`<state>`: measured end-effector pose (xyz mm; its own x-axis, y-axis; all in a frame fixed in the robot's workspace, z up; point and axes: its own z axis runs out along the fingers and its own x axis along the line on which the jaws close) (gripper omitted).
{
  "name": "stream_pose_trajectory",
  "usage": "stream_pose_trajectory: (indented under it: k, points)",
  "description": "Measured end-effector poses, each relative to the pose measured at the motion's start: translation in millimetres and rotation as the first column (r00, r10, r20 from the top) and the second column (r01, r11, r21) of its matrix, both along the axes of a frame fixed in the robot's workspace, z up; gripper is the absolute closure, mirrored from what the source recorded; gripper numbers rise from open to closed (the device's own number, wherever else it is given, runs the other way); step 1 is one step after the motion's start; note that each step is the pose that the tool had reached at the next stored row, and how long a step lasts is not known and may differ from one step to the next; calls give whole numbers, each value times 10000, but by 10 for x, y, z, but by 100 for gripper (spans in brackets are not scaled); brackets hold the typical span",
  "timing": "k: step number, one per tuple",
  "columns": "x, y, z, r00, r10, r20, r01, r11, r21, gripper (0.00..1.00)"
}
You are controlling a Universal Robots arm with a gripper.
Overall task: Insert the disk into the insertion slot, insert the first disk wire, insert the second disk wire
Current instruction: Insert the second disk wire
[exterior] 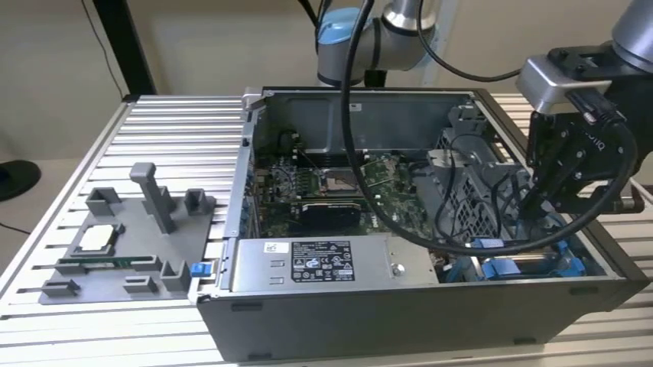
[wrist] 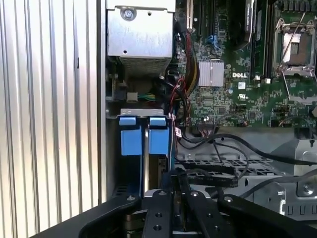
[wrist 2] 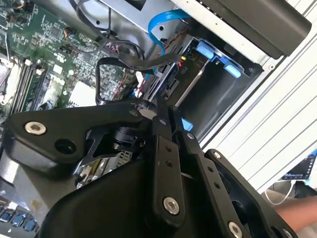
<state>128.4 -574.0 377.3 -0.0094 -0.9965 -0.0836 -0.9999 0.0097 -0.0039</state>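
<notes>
Ribbed metal table (exterior: 61,222), end effector (exterior: 546,205) lowered into insertion slot (exterior: 556,252)

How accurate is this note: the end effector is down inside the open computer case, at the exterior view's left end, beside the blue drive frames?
Wrong side: the exterior view shows the end effector at the exterior view's right end of the open computer case, down inside it, beside the blue drive frames.

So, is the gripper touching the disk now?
Cannot tell. In the second wrist view the gripper sits close to the far end of the disk, but neither contact nor a gap shows plainly there.
</notes>
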Motion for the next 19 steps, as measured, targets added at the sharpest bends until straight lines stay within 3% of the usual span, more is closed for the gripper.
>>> stream_pose_trajectory:
  k: [4, 13, 19]
  points:
    - [-1, -2, -40, 9999, 157, 53, -157, 9999, -16, 100]
    - [0, -30, -96, 9988, 347, 344, -344, 9994, -89, 100]
    - [-1, -40, -146, 9982, 351, 495, -341, 9992, -223, 100]
